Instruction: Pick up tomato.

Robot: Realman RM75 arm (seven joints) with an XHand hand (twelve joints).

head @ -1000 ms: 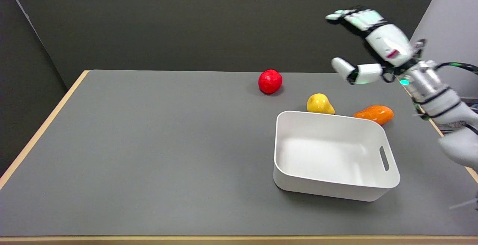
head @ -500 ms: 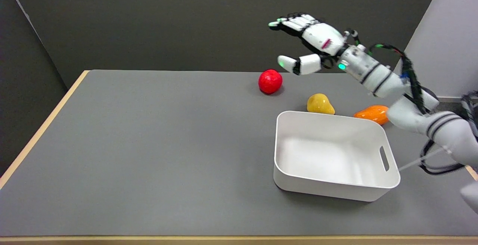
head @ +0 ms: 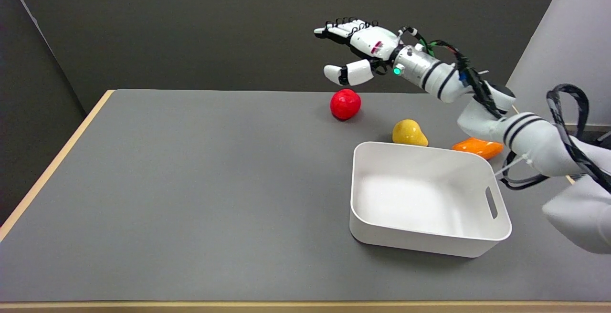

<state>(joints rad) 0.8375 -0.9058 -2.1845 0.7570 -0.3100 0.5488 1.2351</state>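
The red tomato (head: 345, 104) lies on the grey table (head: 191, 184) near its far edge, right of centre. My right hand (head: 359, 51) hovers in the air just above and slightly behind the tomato, fingers spread and thumb apart, holding nothing. A clear gap separates the hand from the tomato. The white arm reaches in from the lower right, passing over the back of the table.
A yellow pear-shaped fruit (head: 408, 132) sits right of the tomato. An orange fruit (head: 479, 147) lies further right, partly behind my arm. A white bin (head: 427, 198) with a handle slot stands in front of both.
My right hand has swept leftward from the table's far right to a spot above the tomato, staying open. The fruits and bin have not moved.
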